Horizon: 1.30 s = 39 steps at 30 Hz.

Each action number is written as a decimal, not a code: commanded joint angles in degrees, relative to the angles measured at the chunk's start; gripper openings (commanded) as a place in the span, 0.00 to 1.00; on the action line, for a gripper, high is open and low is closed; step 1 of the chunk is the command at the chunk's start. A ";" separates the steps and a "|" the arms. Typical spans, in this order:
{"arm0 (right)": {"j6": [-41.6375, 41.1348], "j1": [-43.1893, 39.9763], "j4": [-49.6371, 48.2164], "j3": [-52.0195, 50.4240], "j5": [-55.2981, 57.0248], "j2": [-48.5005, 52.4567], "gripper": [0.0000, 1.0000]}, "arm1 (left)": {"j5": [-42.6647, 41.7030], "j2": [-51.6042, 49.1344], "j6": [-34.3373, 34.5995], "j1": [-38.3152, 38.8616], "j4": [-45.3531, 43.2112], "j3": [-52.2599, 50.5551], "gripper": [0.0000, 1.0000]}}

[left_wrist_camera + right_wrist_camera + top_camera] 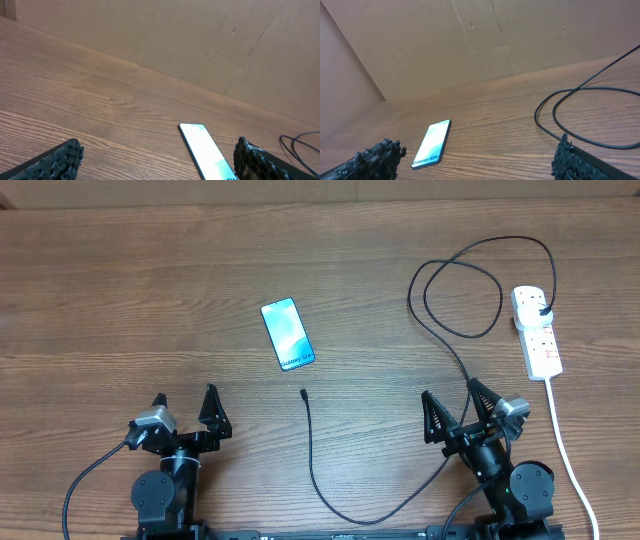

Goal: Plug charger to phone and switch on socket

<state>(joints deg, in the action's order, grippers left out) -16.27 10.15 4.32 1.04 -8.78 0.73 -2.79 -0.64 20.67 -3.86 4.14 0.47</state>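
Observation:
The phone (287, 334) lies flat on the wooden table, screen lit light blue, dark text at its near end. It also shows in the left wrist view (205, 150) and the right wrist view (432, 143). The black charger cable (318, 475) runs from its connector tip (303, 393) below the phone, curves past the right arm and loops up to a black plug (541, 312) seated in the white socket strip (537, 330). The cable loop shows in the right wrist view (580, 115). My left gripper (185, 412) and right gripper (458, 408) are both open and empty, near the front edge.
The strip's thick white cord (565, 450) runs down the right side past the right arm. A brown cardboard wall (495, 40) backs the table. The table's far edge (320, 200) lies at the top.

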 commanded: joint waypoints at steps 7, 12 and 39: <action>-0.02 -0.04 -0.37 -0.57 -0.31 -0.57 1.00 | 0.39 0.37 0.13 0.02 0.17 -0.17 1.00; -0.02 -0.04 -0.37 -0.57 -0.31 -0.57 1.00 | 0.44 0.37 0.13 0.07 0.15 -0.17 1.00; -0.02 -0.04 -0.37 -0.57 -0.31 -0.57 1.00 | 4.31 -51.06 -2.27 25.27 20.52 50.21 1.00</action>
<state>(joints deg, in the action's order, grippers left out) -16.27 10.15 4.16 1.04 -8.80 0.62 -9.32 -42.98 19.29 13.37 24.56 43.33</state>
